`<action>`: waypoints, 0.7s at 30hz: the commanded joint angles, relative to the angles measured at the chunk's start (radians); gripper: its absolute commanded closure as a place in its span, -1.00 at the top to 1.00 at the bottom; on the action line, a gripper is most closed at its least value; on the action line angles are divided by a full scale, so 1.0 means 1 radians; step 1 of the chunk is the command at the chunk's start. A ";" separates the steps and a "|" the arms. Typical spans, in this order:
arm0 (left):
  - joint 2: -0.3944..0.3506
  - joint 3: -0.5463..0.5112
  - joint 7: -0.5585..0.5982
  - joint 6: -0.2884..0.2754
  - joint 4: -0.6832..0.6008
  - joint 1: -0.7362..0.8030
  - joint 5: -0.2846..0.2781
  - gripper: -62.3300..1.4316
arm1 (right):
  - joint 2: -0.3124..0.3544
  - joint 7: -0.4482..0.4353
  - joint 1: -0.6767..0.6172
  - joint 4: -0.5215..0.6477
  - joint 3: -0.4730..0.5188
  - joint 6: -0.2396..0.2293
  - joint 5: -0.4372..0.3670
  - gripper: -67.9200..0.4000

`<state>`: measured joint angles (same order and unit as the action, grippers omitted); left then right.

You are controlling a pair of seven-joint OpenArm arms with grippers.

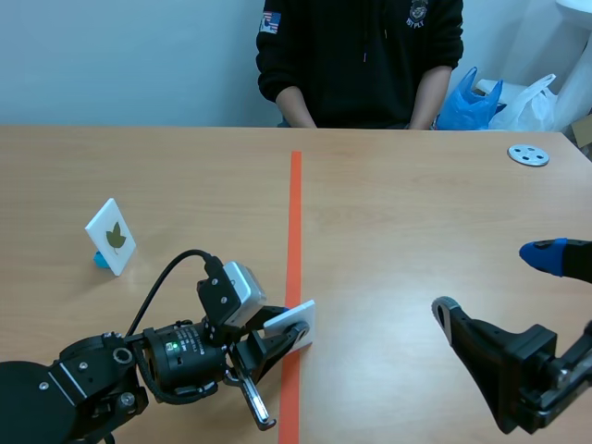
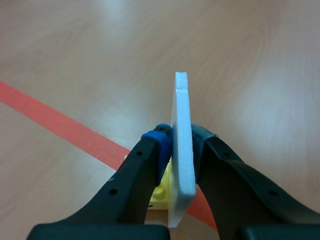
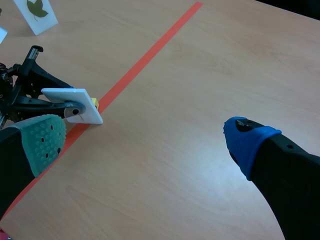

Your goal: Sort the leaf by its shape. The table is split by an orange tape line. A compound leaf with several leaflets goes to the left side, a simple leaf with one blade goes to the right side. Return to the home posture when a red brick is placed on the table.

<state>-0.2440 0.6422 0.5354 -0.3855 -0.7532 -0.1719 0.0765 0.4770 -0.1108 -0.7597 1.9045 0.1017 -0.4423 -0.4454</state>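
Observation:
My left gripper is shut on a white foam card, seen edge-on, with a yellow brick base under it. In the scene view this card sits over the orange tape line, held by the left gripper. Its face is hidden, so I cannot tell its leaf. The right wrist view shows the same card tilted in the left arm's fingers. A second white card with a dark green leaf stands on a blue base at the left. My right gripper is open over the right side, holding nothing.
A person in a black top sits across the table. A grey disc lies at the far right, with a blue bag and white bags behind the table edge. The leaf card also shows in the right wrist view.

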 commanded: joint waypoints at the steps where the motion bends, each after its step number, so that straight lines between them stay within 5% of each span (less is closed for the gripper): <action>1: 0.002 -0.001 0.019 -0.002 -0.024 -0.006 -0.031 -0.80 | 0.012 -0.015 0.011 0.016 0.010 0.000 -0.011 1.00; 13: -0.026 -0.085 -0.121 0.010 -0.141 -0.005 -0.233 -0.80 | 0.010 -0.015 0.011 0.016 0.010 0.000 -0.011 1.00; 21: -0.025 -0.229 -0.245 0.143 -0.145 0.006 -0.412 -0.80 | 0.010 -0.016 0.011 0.016 0.010 0.000 -0.011 1.00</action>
<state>-0.2684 0.4240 0.2810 -0.2493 -0.8917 -0.1627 -0.3241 0.4767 -0.1108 -0.7597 1.9045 0.1017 -0.4423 -0.4454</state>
